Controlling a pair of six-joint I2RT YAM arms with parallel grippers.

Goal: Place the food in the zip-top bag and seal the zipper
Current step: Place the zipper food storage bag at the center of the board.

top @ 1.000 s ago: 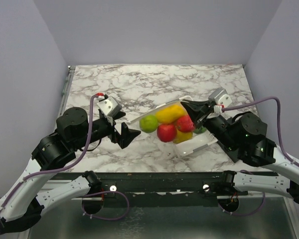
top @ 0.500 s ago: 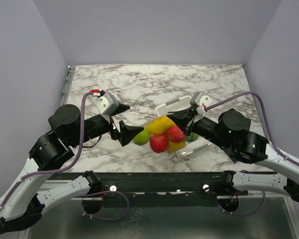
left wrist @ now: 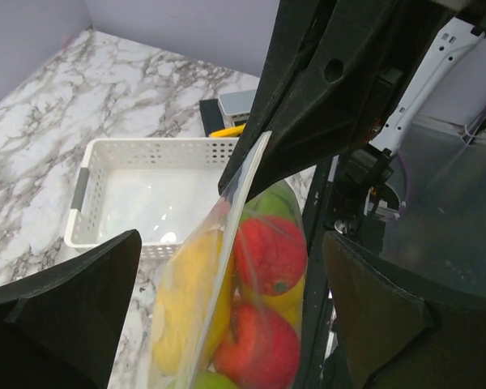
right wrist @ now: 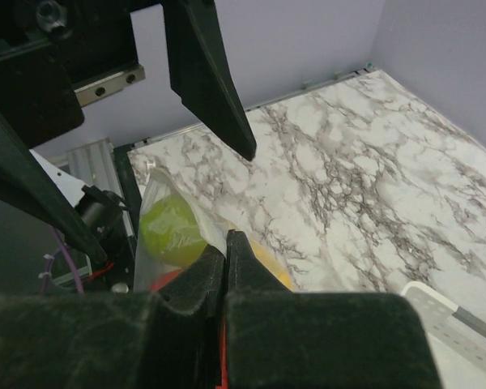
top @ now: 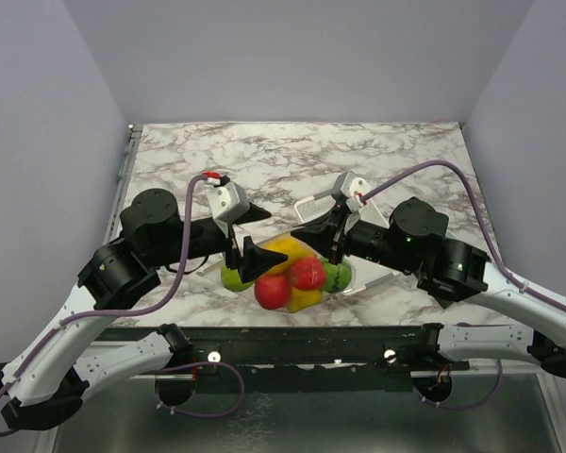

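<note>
Between the left hand's spread, released fingers: zip-top bag, food inside, red, yellow, green. Right hand: clenched on the bag's upper edge. Under both hands: white-grey marbled counter. Near the right hand: white slotted basket. Surround: plain lilac-grey walls.

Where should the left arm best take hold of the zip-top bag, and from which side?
On the zipper, its flat upper edge, beside the right fingers' pinch. Come from the left, with one of the open left fingers on each face: the food bulges lower down; only that strip is thin.
</note>
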